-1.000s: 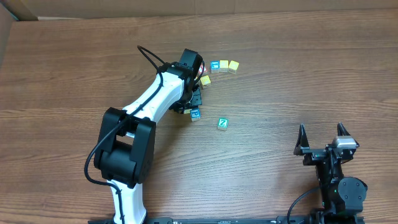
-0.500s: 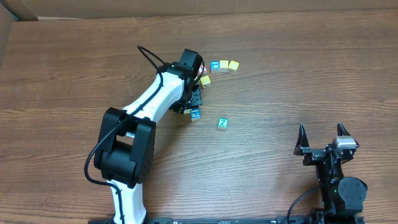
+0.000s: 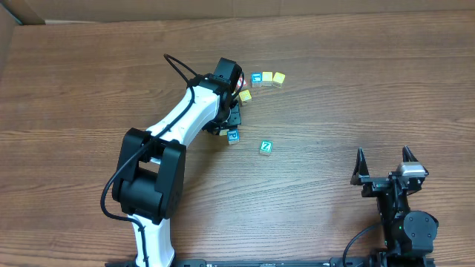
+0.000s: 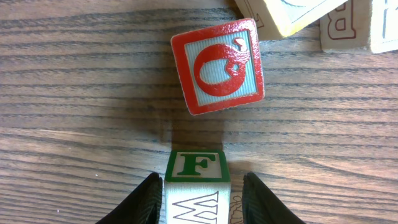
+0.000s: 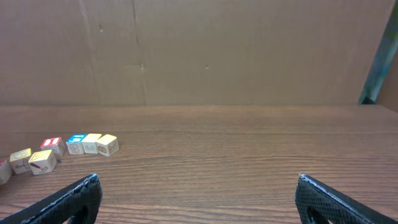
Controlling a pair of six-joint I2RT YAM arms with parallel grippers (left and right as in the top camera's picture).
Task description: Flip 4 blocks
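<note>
Between my left gripper's [image 4: 202, 200] fingers a block [image 4: 197, 186] with a green F face and a W face stands on the table. The left finger touches it and a thin gap shows at the right finger, so the jaws are open. Overhead, this block [image 3: 233, 136] is mostly hidden under the left gripper [image 3: 231, 130]. A red-framed block [image 4: 217, 66] lies tilted just ahead. The teal Z block [image 3: 266, 147] sits to the right. My right gripper [image 3: 385, 167] rests far right, open and empty [image 5: 199, 193].
A row with one blue block [image 3: 256, 78] and two yellow cubes [image 3: 273, 77] lies behind the left gripper, with another yellow cube [image 3: 245, 96] beside the arm. The right wrist view shows these blocks [image 5: 76, 143] far left, with a cardboard wall [image 5: 199, 50] behind the table.
</note>
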